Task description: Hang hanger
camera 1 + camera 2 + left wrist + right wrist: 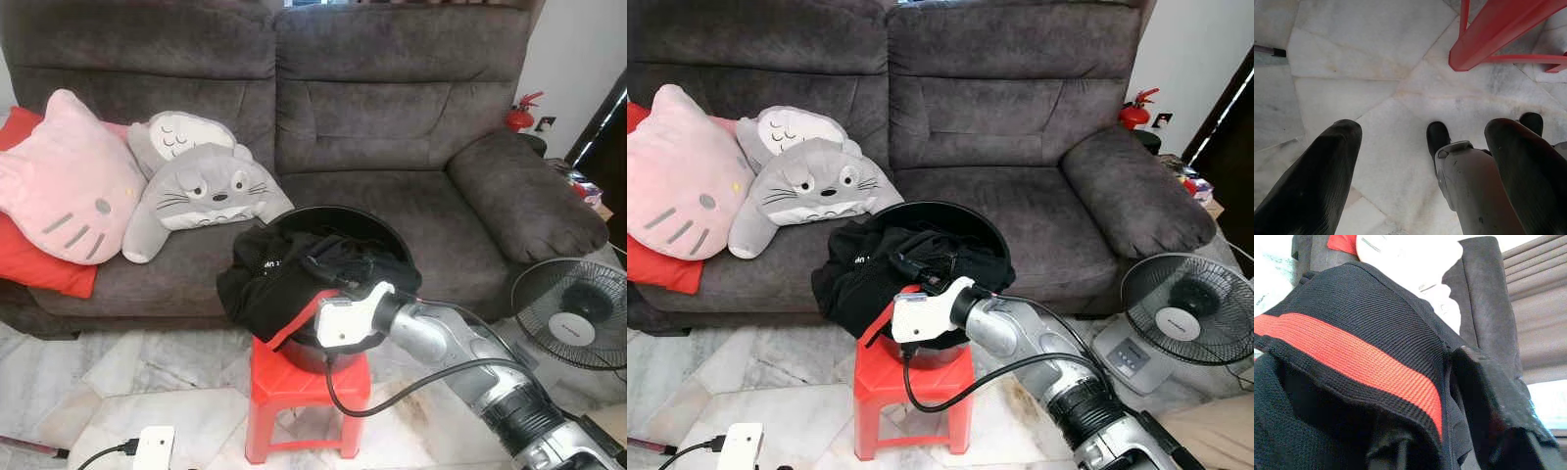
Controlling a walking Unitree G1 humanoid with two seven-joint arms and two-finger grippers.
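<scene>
**Right gripper down in the clothes bucket**

Jaws of the right gripper (312, 262) are buried in black clothes (269, 279), so I cannot tell how they stand. Those clothes spill from a black bucket (377, 225) on a red stool (294, 387) before the grey sofa (392, 108). No hanger can be made out. Hanging idle, the left gripper (1420, 171) is spread open above the marble floor (1361, 63).

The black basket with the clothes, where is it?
The black basket sits on a red stool before the grey sofa, middle of the eye views; the right gripper reaches in.
</scene>
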